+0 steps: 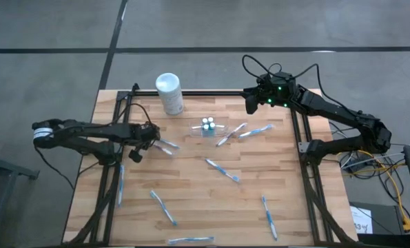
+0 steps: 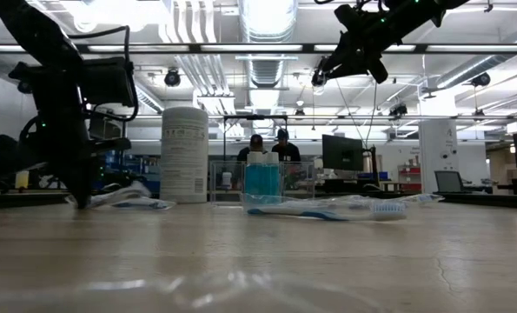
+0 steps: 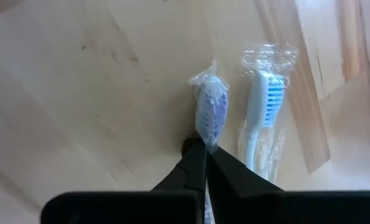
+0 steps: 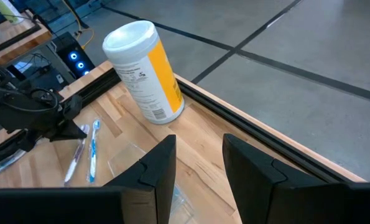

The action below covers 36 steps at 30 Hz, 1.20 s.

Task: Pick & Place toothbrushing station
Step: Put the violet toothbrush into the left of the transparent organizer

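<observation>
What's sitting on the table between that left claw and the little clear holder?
In the high view, a second wrapped toothbrush lies between the left gripper, shut on a wrapped toothbrush, and the clear holder.

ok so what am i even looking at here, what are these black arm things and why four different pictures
These are two robot arms at a wooden table, each ending in a two-finger gripper. One picture looks straight down, one looks level across the tabletop, and two come from cameras on the arms' wrists. The left gripper is down at the table, shut on a wrapped toothbrush, with a second wrapped toothbrush beside it. The right gripper hangs open above the table's far edge, holding nothing. On the table are a white cylindrical container, a small clear plastic holder with little bottles inside, and more toothbrushes scattered about.
</observation>
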{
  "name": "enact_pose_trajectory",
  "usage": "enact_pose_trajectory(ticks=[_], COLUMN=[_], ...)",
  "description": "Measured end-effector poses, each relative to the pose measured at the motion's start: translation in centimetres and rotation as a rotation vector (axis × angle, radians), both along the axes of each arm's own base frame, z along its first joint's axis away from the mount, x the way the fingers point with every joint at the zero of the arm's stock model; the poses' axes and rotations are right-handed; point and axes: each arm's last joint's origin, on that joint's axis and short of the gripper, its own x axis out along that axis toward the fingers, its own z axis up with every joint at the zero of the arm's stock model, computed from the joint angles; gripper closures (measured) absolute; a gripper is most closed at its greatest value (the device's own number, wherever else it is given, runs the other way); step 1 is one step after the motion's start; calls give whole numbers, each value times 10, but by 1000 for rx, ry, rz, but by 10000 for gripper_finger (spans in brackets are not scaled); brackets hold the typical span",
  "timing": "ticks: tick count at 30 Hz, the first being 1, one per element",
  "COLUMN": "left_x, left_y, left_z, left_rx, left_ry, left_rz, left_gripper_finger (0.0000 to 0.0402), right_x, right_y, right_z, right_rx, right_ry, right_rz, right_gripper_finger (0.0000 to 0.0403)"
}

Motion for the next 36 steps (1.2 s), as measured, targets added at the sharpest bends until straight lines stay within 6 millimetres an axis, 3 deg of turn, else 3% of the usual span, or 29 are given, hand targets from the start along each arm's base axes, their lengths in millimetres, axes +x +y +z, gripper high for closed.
enact_pose_trajectory(ticks=[11, 20, 28, 36], left_x=[8, 16, 31, 53], left_y=[4, 9, 13, 5], left_z=[16, 56, 104, 145], left_rx=[86, 182, 484, 863], left_ry=[45, 148, 294, 452], left_rz=[-123, -165, -382, -583], left_gripper_finger=[399, 400, 401, 401], right_x=[0, 0, 0, 0], right_y=[0, 0, 0, 0], right_z=[0, 0, 0, 0], right_rx=[0, 0, 0, 0], right_ry=[0, 0, -1, 0], right_rz=[0, 0, 0, 0], right_gripper_finger=[275, 275, 275, 275])
